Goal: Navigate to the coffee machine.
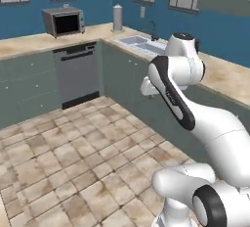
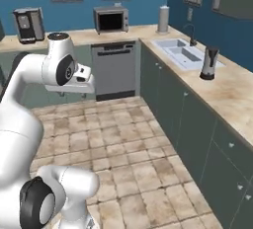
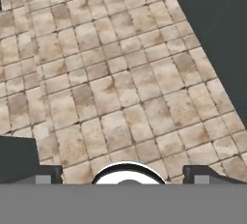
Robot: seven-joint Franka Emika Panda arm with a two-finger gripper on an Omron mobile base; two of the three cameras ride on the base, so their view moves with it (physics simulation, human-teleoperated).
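Black and boxy, the coffee machine (image 2: 28,24) sits in the upper left of the right base view, on the far counter (image 2: 133,32) against the blue wall. It has a grey front, and it looks small because it is a long way off.

The robot is out on the tiled floor (image 2: 123,144), in the middle of the kitchen. A lot of brown tiles lie between it and that far counter. So I think the trip is only partly done. The robot can see the machine, but it is not next to it. It likely has to drive forward and to the left side of the picture to get close.

Other things stand along the counters. A silver microwave (image 2: 111,19) is in the upper middle of the right base view, and it also shows in the upper left of the left base view. A dishwasher (image 2: 114,70) is just under it. A sink (image 2: 183,51) is in the upper right, and a slim kettle (image 2: 209,62) stands beside it.

The gripper (image 3: 124,179) hangs over the floor in the hand view, at the bottom of the frame. Its two dark fingertips (image 3: 44,175) sit far apart, so the jaws are spread wide, with nothing between them but tiles below.
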